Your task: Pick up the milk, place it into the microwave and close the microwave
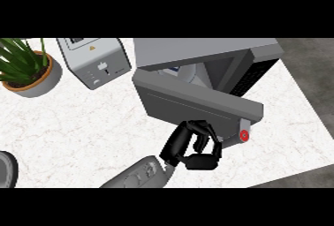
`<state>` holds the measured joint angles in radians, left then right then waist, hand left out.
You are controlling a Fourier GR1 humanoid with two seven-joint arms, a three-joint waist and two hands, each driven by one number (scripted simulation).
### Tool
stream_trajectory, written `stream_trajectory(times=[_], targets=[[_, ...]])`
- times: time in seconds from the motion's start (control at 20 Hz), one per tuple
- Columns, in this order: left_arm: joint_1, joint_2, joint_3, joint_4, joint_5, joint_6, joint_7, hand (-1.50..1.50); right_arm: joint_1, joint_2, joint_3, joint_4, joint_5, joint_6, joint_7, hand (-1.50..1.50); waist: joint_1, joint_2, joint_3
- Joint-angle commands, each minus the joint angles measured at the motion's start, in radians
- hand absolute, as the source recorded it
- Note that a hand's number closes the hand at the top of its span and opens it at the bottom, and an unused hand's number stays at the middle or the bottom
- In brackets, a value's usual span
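A white marbled counter (78,128) is filling most of the view, and dark grey floor (313,70) is showing past its right edge, which is running diagonally down the view's right side. The microwave (209,50) is sitting at the back, turned at an angle, with its door (189,99) standing part open and swinging out towards the near side.

The left hand (189,152) is coming in on a grey forearm (140,174) from the lower edge. Its fingers (186,137) are curled in together, bending well over at the knuckles, and are touching the outer face of the door near its lower edge; they are holding nothing. A small red round mark (244,135) is showing just beside the hand, under the door's free end.

The milk (186,72) is sitting inside the microwave (only a white and blue sliver is showing in the gap between door and body).

A potted plant (36,81) and a grey boxy appliance (98,59) are standing at the back left, well apart from the hand. A dark round object (5,170) is peeking in at the left edge. Bare counter is lying between these and the forearm, and also to the right of the door, out to the counter's edge.
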<state>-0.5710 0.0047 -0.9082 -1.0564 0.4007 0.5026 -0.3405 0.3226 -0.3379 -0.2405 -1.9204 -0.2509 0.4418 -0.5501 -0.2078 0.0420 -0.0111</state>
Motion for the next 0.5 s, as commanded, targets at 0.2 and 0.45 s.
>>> stream_trajectory(times=[0.2, 0.45], targets=[[-0.123, -0.005, 0.075, 0.057, 0.165, 0.035, -0.056, 1.5, -0.026, -0.049, -0.014, -0.043, -0.075, 0.032, 0.068, -1.5, -0.049, 0.016, 0.001], [-0.216, -0.005, 0.111, 0.135, 0.234, 0.04, -0.041, 1.5, -0.064, -0.088, -0.033, -0.058, -0.103, 0.036, 0.103, -1.5, -0.062, 0.024, 0.003]])
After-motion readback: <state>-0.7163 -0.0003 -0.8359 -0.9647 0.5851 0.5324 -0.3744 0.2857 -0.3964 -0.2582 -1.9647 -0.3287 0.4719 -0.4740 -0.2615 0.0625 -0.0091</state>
